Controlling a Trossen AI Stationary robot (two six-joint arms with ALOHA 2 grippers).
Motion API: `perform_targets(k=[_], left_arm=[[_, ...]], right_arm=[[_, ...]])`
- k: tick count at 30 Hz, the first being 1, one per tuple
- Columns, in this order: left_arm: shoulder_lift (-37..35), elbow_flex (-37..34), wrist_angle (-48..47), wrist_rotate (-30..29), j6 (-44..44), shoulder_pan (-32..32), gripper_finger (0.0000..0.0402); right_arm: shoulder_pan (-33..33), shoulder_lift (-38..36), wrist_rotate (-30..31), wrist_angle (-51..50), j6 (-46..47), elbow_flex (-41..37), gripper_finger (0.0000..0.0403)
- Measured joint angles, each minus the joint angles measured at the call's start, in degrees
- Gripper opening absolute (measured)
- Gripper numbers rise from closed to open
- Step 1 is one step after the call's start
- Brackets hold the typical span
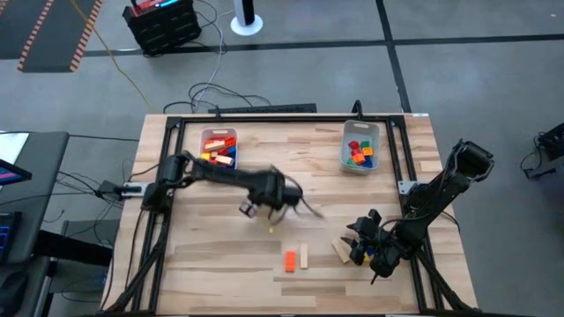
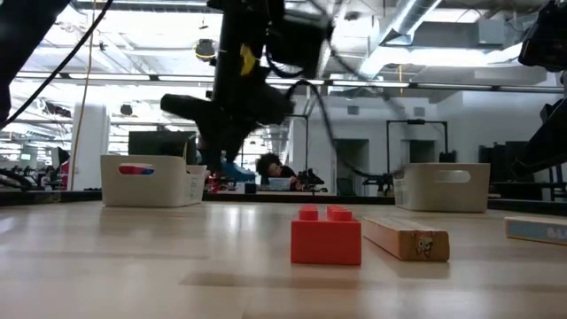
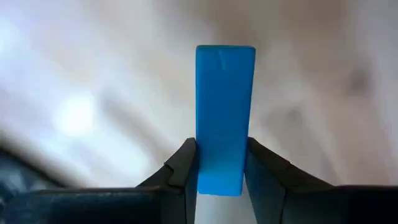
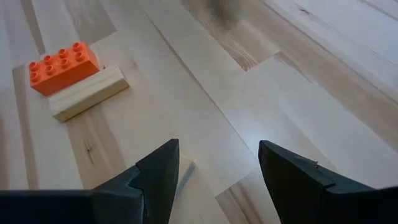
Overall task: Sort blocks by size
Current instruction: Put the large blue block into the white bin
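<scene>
Pinching long blue plastic brick (image 3: pixel 224 118) at its lower end, left fingers (image 3: pixel 186 171); light, stiff, slick; right fingers (image 4: pixel 161 171) spread empty at 4 o'clock of desk (image 1: pixel 220 264)

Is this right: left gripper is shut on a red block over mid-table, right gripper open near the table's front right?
Not quite. The block in the left gripper is blue, not red; the left wrist view shows it pinched between the fingers. The rest holds: the right gripper is open, near the table's front right.
</scene>
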Motion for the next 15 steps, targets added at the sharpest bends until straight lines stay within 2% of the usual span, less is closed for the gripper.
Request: perform_targets(k=[4,7,15], left_arm=[[-4.4,-0.8,-7.1,-1.3,-9.2,7.3,0.0094],[-9.4,-4.7,-6.9,-1.8,-11.8,12.8,0.0094],[-25.0,-23.0,8.6,-2.0,-14.5,26.0,0.0099]], right_arm=[[0.0,0.0,0.0,0.3,0.0,0.0,0.0249],[0.0,0.0,0.0,0.8,0.0,0.0,0.0249],[0.0,0.0,0.1,1.9,0.0,0.0,0.0249]])
